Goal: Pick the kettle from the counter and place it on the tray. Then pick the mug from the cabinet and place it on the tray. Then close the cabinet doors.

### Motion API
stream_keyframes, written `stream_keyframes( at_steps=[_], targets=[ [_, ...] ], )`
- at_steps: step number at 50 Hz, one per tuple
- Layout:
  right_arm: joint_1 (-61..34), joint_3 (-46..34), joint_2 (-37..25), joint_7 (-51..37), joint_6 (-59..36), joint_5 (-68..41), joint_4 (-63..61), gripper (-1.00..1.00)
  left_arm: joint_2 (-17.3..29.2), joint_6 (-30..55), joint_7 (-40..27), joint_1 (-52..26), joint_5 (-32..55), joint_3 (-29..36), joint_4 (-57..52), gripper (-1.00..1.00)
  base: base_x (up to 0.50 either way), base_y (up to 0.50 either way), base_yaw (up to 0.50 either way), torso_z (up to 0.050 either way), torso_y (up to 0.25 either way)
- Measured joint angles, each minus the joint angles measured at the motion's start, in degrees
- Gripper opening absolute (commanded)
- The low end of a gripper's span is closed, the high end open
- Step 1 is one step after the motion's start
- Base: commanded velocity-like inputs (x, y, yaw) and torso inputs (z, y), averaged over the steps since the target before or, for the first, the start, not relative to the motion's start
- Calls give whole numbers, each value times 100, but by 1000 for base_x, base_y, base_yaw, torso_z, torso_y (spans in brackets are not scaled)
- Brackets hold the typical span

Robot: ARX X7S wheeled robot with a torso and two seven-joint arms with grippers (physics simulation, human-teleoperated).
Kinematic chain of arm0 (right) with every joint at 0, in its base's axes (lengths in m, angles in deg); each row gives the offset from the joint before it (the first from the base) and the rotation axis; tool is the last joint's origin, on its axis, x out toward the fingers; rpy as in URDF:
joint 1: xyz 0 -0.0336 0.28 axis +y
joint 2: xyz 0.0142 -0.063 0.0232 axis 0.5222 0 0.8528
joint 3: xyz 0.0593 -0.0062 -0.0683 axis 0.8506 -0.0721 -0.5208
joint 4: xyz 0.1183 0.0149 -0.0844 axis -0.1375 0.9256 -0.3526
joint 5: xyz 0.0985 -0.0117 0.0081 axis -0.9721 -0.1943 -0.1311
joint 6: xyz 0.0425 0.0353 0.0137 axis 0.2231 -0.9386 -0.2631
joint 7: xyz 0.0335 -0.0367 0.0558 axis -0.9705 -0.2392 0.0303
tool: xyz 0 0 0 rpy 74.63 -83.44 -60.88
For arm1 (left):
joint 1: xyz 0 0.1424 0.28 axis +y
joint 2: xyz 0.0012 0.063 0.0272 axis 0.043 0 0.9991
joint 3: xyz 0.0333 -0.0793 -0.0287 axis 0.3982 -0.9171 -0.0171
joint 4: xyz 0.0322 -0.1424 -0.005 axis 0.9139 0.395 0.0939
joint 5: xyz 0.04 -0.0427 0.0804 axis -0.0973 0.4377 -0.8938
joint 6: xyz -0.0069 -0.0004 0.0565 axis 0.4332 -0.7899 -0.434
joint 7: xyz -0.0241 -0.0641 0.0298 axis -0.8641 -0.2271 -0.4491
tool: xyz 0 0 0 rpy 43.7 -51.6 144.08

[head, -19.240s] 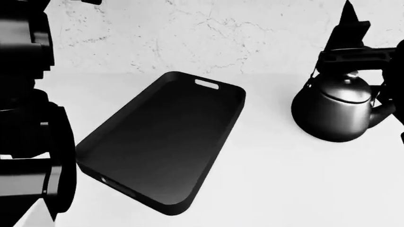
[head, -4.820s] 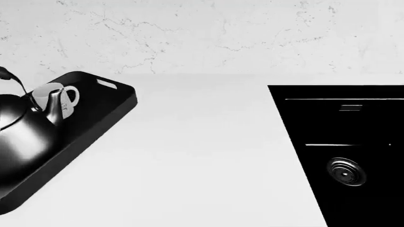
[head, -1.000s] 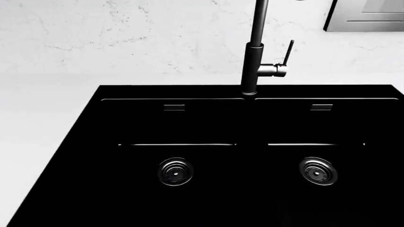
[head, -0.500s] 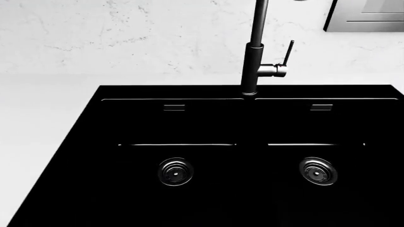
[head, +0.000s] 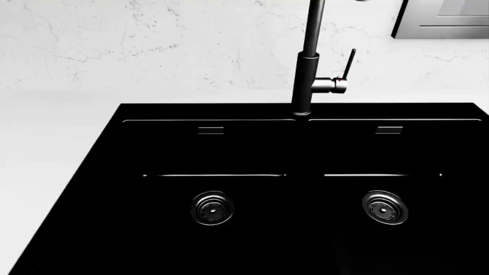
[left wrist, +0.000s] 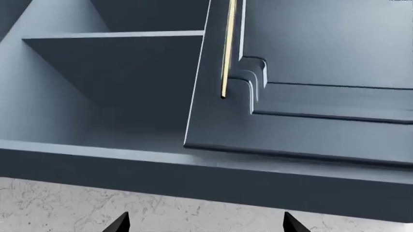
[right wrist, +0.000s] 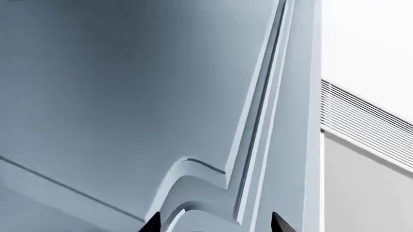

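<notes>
While the head view looks down on the counter (head: 46, 149), a black double sink (head: 252, 172) fills most of it, each basin with a round drain, and a dark faucet (head: 308, 63) rises at 12 o'clock before the marble wall (head: 153, 40). Kettle, mug and tray are out of view. Left gripper (left wrist: 203, 224): two dark fingertips spread apart, empty, facing the open cabinet (left wrist: 96, 82) with its shelf and a partly open door (left wrist: 310, 111) bearing a brass handle (left wrist: 228, 48). Right gripper (right wrist: 213, 224): tips likewise apart, close to a panelled door (right wrist: 129, 96).
</notes>
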Motion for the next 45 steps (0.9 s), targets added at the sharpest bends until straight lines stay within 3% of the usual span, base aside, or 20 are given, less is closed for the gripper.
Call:
stream_keyframes(
  at_steps=[9,14,20,31,45],
  targets=[
    [66,-567,124,-82,349,857,302,100,-52,-2,62,51,-71,-6,-4,100,7,3,6,0,0],
    [81,-930,235,-85,-198,1673,121,100,-77,-4,91,69,-113,6,-2,100,5,1,3,0,0],
    [81,-997,236,-190,-871,1506,-339,100,-104,-6,134,96,-168,14,-3,100,5,1,1,0,0],
    [233,394,-463,-1155,-1474,-1556,-1296,100,-137,-16,166,126,-242,65,-13,100,1,0,0,0,0],
    [1069,2134,-2356,-4287,-1742,-6376,-3941,100,-91,-46,-20,-64,-241,435,-22,100,0,0,0,0,0]
  ],
)
